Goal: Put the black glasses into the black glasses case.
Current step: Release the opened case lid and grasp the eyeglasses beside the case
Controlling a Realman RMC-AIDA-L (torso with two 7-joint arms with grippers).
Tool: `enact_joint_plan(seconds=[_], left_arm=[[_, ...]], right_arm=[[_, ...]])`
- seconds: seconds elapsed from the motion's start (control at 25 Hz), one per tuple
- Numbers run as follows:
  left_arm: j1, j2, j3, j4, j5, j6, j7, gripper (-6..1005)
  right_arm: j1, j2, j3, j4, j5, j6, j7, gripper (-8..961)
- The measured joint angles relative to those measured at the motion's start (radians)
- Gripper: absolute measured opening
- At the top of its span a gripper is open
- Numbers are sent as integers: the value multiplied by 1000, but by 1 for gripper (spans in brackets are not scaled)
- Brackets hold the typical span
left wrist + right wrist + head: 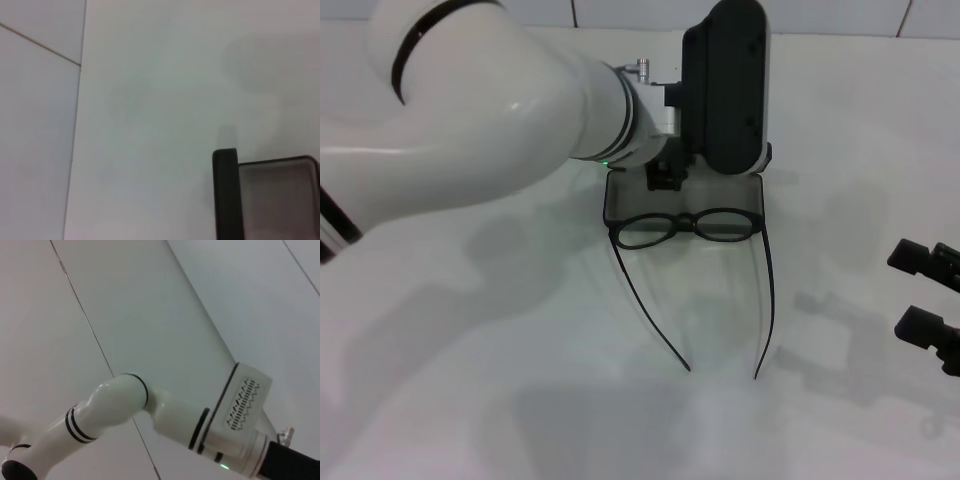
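The black glasses [688,226] lie unfolded on the white table. Their lenses are against the near rim of the black glasses case [618,197], and their temple arms point toward me. The case is open and partly hidden by my left arm. Its black rim and grey lining show in the left wrist view [277,200]. My left gripper [665,177] hangs over the case's far side, just behind the glasses, and touches neither that I can see. My right gripper [926,295] is open and empty, raised above the table's right edge.
My left arm [470,120] crosses the back left of the table and also shows in the right wrist view [165,415]. A tiled wall [840,15] runs behind the table. Bare white tabletop [470,380] surrounds the glasses.
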Motion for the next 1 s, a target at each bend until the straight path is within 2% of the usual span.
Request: enact_joint_plan(seconds=[0.16,0.24,0.44,0.52,0.6,0.68,0.8,0.92,1.0], left_arm=[[34,3,-54,131,-48,112,0,291],[69,6,-118,248,-125,165,15,298],[207,8,-247,521,-291,183,42,304],[272,8,-311,603,-414,185,45,303],[340,10,-389,626,-614,199,83,300],[404,11,-454,608,-816,223,165,296],[513,11,-588,465,-1219,349,379,291],[532,12,-712,243,-1452,542,514,286],[523,12,-770,82,-1515,646,581,267]], right_arm=[[7,-9,1,-42,-29,15,9,718],[16,-13,1,-101,-64,35,35,716],[46,-3,-1,-387,-175,71,217,711],[73,0,-8,-526,-218,73,320,709],[106,-2,-33,-650,-256,70,435,707],[149,-8,-66,-763,-297,52,534,705],[248,-23,-96,-856,-375,18,655,697],[370,-44,-121,-865,-483,12,753,686],[445,-48,-134,-842,-563,16,790,686]])
